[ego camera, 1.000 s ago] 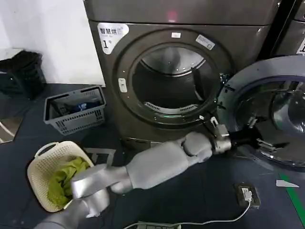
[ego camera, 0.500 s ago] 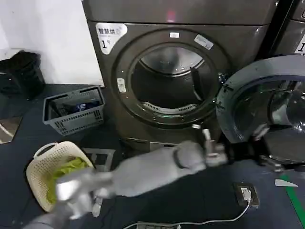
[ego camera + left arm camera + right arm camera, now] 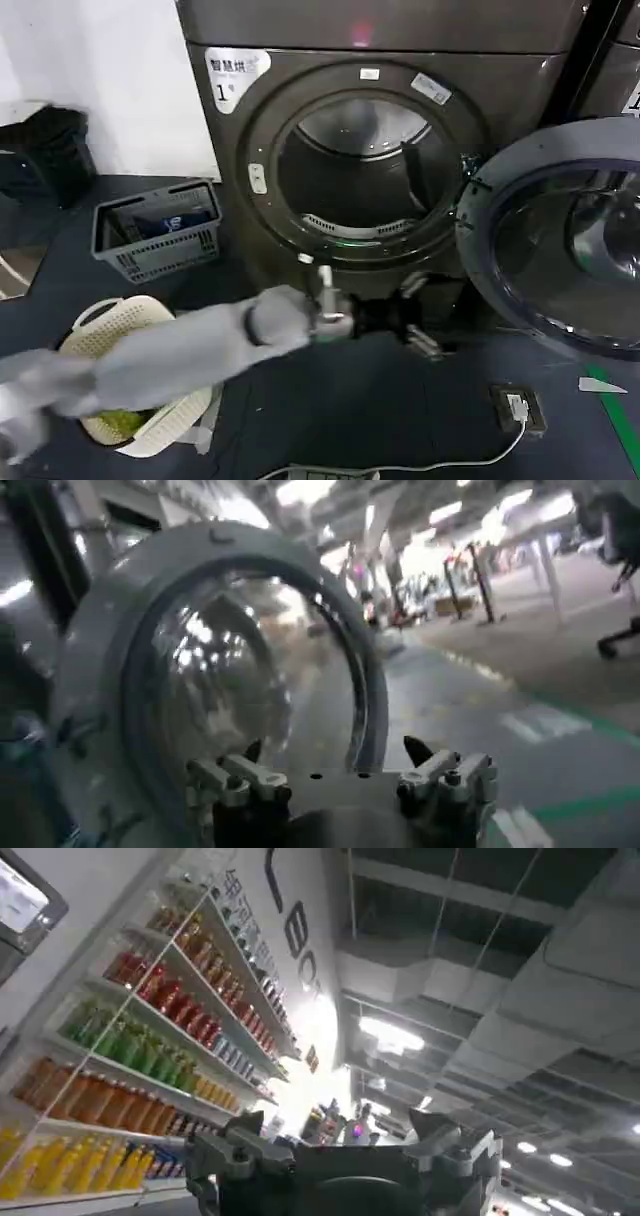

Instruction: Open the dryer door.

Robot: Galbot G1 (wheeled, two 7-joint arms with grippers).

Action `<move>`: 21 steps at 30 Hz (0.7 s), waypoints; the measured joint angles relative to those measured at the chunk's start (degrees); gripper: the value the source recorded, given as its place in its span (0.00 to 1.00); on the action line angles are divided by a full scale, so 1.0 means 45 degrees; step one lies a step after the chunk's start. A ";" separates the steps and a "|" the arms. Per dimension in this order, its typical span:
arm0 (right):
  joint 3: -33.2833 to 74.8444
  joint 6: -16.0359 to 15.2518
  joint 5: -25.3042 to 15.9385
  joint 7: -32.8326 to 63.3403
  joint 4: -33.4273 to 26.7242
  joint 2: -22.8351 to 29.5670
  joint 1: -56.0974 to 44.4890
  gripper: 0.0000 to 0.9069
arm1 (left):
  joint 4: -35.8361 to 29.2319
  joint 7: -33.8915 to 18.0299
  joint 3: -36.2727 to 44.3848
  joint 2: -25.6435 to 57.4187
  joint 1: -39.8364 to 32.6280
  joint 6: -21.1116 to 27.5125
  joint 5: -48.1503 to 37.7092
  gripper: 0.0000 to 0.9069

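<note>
I see the big dark grey dryer [image 3: 380, 40] filling the back of my head view. Its round opening [image 3: 360, 170] is uncovered, and I can look into the drum. A white sticker [image 3: 236, 72] on the dryer's top left corner has a "1" and some small writing I cannot read.

The dryer door [image 3: 560, 235] is swung wide open to the right of the opening. I see its grey-rimmed inner side and dark glass. My left wrist view shows the same door [image 3: 215, 670] near the camera, with a bright hall and a green floor line behind it.

The floor [image 3: 400, 410] in front of the dryer is dark. A grey basket [image 3: 158, 230] sits to the left of the dryer. A cream basket [image 3: 120, 330] with green cloth [image 3: 125, 420] is in front of that. A small white box with a cable [image 3: 515, 405] lies on the floor below the door.

My left arm [image 3: 170, 350] reaches across low in front of the dryer. The left hand [image 3: 415, 318] is below the opening, apart from the door, with its fingers spread and nothing in them.

My right hand [image 3: 345, 1148] points up, fingers apart and empty. Behind it are shelves of coloured bottles [image 3: 150, 1048] and big wall letters I cannot fully read.
</note>
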 joint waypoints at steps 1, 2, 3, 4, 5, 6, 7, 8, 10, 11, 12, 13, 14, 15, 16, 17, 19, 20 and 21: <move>0.0010 0.0010 -0.0024 0.0000 -0.0039 -0.0034 -0.0015 1.00 | -0.0193 -0.0089 0.0077 0.0367 -0.0085 0.0125 -0.0021 1.00; 0.0003 0.0013 -0.0041 0.0004 -0.0072 -0.0043 -0.0025 1.00 | -0.0399 -0.0329 0.0184 0.0785 -0.0176 0.0380 0.0157 1.00; -0.0015 -0.0024 -0.0048 0.0027 -0.0096 -0.0055 -0.0052 1.00 | -0.0531 -0.0465 0.0243 0.1149 -0.0231 0.0652 0.0247 1.00; -0.0031 -0.0104 -0.0045 0.0031 -0.0118 -0.0077 -0.0075 1.00 | -0.0714 -0.0510 0.0273 0.1519 -0.0284 0.1046 0.0252 1.00; -0.0036 -0.0151 -0.0045 0.0030 -0.0152 -0.0108 -0.0080 1.00 | -0.0941 -0.0588 0.0338 0.1940 -0.0370 0.1495 0.0243 1.00; -0.0030 -0.0157 -0.0052 0.0014 -0.0222 -0.0159 -0.0080 1.00 | -0.1153 -0.0557 0.0406 0.2321 -0.0445 0.1884 0.0156 1.00; -0.0018 -0.0157 -0.0070 0.0010 -0.0286 -0.0199 -0.0077 1.00 | -0.1367 -0.0530 0.0515 0.2703 -0.0523 0.2167 0.0049 1.00; -0.0005 -0.0154 -0.0124 0.0008 -0.0375 -0.0226 -0.0071 1.00 | -0.1553 -0.0571 0.0654 0.3112 -0.0626 0.2487 0.0064 1.00; -0.0012 -0.0129 -0.0236 -0.0053 -0.0517 -0.0258 -0.0069 1.00 | -0.1891 -0.0725 0.0984 0.3885 -0.0879 0.3053 0.0021 1.00; -0.0027 -0.0116 -0.0272 -0.0071 -0.0595 -0.0286 -0.0067 1.00 | -0.2012 -0.0798 0.1177 0.4300 -0.1066 0.3207 -0.0052 1.00; -0.0049 -0.0113 -0.0291 -0.0089 -0.0646 -0.0303 -0.0066 1.00 | -0.2151 -0.0819 0.1394 0.4689 -0.1265 0.3433 -0.0218 1.00; -0.0072 -0.0110 -0.0300 -0.0110 -0.0705 -0.0331 -0.0063 1.00 | -0.2254 -0.0851 0.1622 0.5071 -0.1469 0.3600 -0.0428 1.00; -0.0099 -0.0106 -0.0312 -0.0120 -0.0746 -0.0357 -0.0050 1.00 | -0.2354 -0.0857 0.1855 0.5466 -0.1706 0.3850 -0.0558 1.00; -0.0132 -0.0106 -0.0342 -0.0126 -0.0795 -0.0374 -0.0031 1.00 | -0.2401 -0.0830 0.2100 0.5835 -0.1969 0.4144 -0.0571 1.00; -0.0177 -0.0106 -0.0383 -0.0144 -0.0822 -0.0392 -0.0015 1.00 | -0.2399 -0.0777 0.2358 0.6178 -0.2211 0.4239 -0.0509 1.00; -0.0210 -0.0106 -0.0411 -0.0166 -0.0822 -0.0402 -0.0008 1.00 | -0.2360 -0.0604 0.2671 0.6546 -0.2514 0.4195 -0.0273 1.00; -0.0248 -0.0106 -0.0450 -0.0229 -0.0827 -0.0430 -0.0002 1.00 | -0.2171 -0.0110 0.3215 0.7118 -0.3033 0.3822 0.0411 1.00; -0.0251 -0.0106 -0.0475 -0.0232 -0.0869 -0.0457 0.0001 1.00 | -0.2000 0.0227 0.3499 0.7396 -0.3297 0.3780 0.0869 1.00; -0.0256 -0.0098 -0.0533 -0.0243 -0.0927 -0.0491 0.0002 1.00 | -0.1796 0.0473 0.3801 0.7639 -0.3569 0.3776 0.1211 1.00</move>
